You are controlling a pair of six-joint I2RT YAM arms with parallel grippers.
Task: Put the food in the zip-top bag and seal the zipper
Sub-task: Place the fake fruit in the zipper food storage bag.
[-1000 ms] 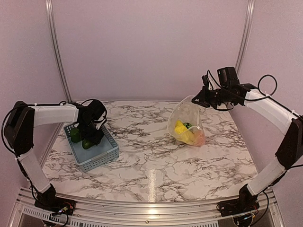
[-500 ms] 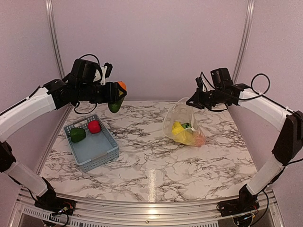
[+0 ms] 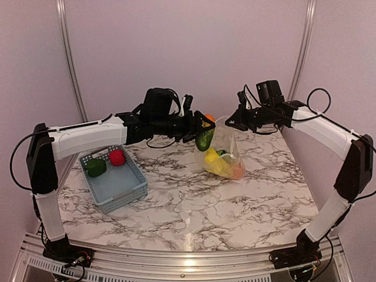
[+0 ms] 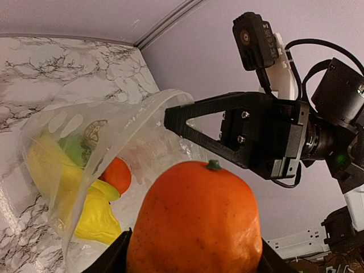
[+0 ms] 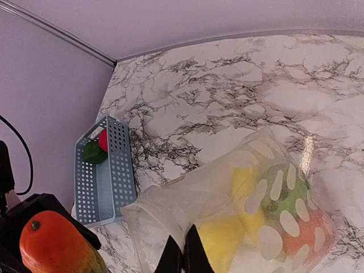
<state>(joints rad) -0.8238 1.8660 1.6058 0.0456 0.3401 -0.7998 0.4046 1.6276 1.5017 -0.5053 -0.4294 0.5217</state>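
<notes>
Nearest us, the basket [image 3: 121,198] holds a green piece [image 3: 96,167] and a red piece [image 3: 117,157]. Beyond it, our right gripper [image 3: 229,123] pinches the zip-top bag [image 3: 222,154] by its rim, apparently to keep the mouth open. Our left gripper [image 3: 201,127] clasps an orange-and-green fruit [image 3: 205,140] at that opening.
</notes>
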